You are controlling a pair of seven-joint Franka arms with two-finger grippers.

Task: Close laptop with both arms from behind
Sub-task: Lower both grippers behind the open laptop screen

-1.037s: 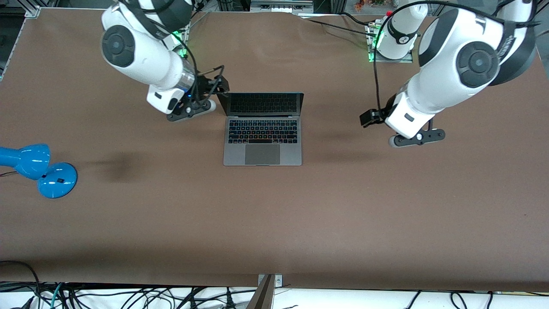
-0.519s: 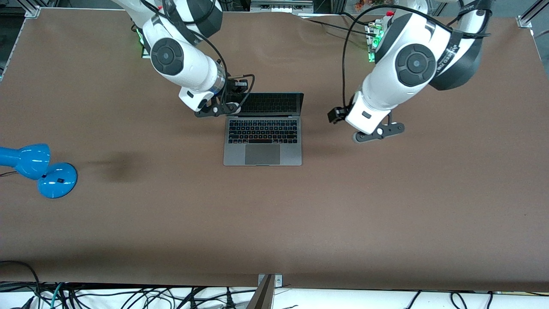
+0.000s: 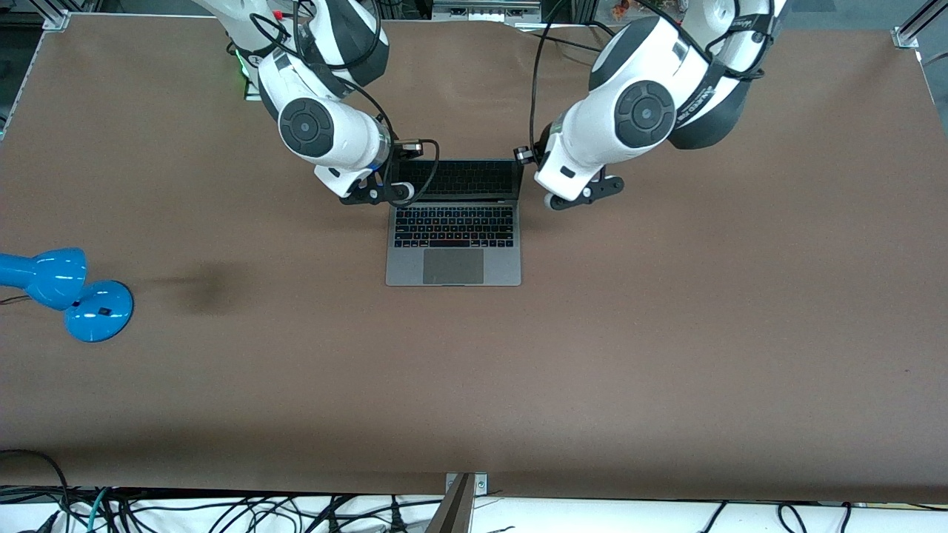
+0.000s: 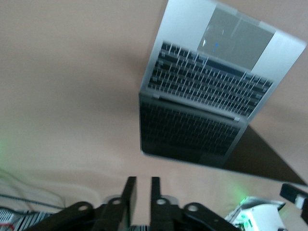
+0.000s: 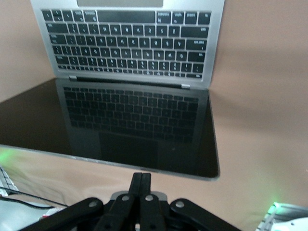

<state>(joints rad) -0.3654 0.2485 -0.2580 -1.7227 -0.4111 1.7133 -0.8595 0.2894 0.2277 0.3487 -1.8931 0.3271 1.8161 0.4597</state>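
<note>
Both should push the laptop's (image 3: pixel 453 255) lid (image 3: pixel 455 178) forward evenly: right pincer (image 5: pixel 142 176), clenched, at its ten o'clock corner; left pincer (image 4: pixel 142 180), slightly parted, at two o'clock.

A bright blue desk lamp (image 3: pixel 63 291) sits on the brown table (image 3: pixel 592 355) at the right arm's end — its round base flat on the surface, its rounded shade lying beside the base and nearer the table's edge. A tangle of black cables (image 3: pixel 222 511) runs along the white strip below the table's near edge — one teal cable among them.
</note>
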